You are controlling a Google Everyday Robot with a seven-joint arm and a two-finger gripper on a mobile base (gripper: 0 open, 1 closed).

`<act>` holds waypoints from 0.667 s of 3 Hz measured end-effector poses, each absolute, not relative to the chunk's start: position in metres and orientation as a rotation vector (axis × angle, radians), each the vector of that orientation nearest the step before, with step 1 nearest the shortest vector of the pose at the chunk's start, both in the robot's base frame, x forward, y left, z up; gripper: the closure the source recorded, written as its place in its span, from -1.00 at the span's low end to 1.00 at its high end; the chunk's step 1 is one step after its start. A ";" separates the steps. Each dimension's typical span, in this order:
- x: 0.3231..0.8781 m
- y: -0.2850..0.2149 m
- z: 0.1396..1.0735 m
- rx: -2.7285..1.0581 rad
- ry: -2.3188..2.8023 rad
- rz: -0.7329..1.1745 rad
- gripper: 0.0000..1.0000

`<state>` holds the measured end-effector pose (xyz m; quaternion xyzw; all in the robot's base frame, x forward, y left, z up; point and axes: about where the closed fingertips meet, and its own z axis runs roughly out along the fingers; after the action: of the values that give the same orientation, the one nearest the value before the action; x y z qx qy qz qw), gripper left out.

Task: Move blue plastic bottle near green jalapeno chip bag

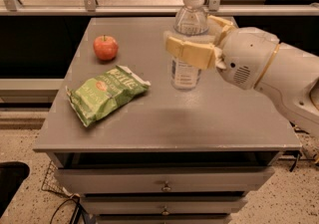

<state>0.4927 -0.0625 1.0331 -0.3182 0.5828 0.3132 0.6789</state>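
While the grey cabinet top (pixel 214 118) spreads wide below the fingers, bare on the near side and out to its right edge, the white arm (pixel 259 63) reaches in from the right and carries the gripper (pixel 188 39) above the back half of the surface. Its tan fingers (pixel 192 53) are clamped across the middle of the blue plastic bottle (pixel 185 73), one in front and one passing behind, spread just as far as the bottle is wide. The bottle stands upright between them, white cap above the fingers and label below; whether its base touches the top cannot be told. The green jalapeno chip bag (pixel 107 93) lies flat to the left of the fingers and nearer the front, with open grey surface between. Its white lettering and the bottle's dark print cannot be read. A red apple (pixel 105 48) sits left of the fingers, behind the bag.
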 end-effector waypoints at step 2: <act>0.515 -0.024 0.983 -0.750 1.275 0.792 1.00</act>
<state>0.5151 -0.0244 0.9832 -0.3326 0.5652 0.3512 0.6683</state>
